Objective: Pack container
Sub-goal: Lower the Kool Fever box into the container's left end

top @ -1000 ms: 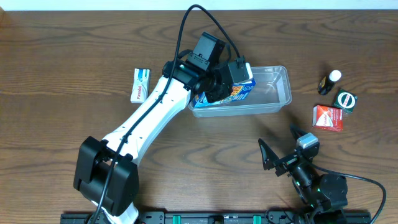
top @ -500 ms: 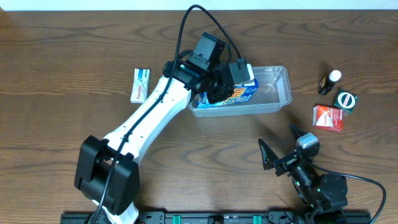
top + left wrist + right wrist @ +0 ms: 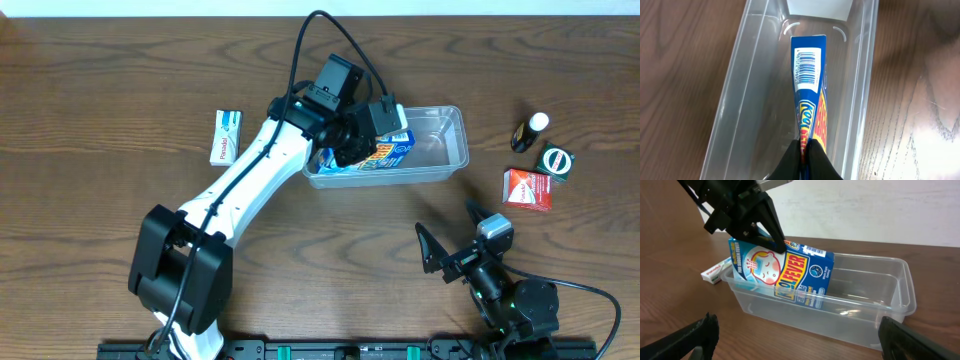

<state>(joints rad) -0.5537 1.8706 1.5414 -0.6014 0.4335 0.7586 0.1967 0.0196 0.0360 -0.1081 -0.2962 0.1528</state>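
left gripper [image 3: 805, 148] clamps the blue box [image 3: 810, 85], tilted on edge inside one end of the container [image 3: 453, 140], which sits mid-table. right gripper [image 3: 452, 236] stands wide, idle. risk: released at this tilt, the box may topple against the wall.

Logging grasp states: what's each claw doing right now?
Left claw: closed on the blue box, in the tub.
Right claw: open, empty.

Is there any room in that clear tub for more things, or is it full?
The tub is bare in its right half, past the blue box. Its left end is crowded: the left tool holds the box there. The table is open between tub and red box.
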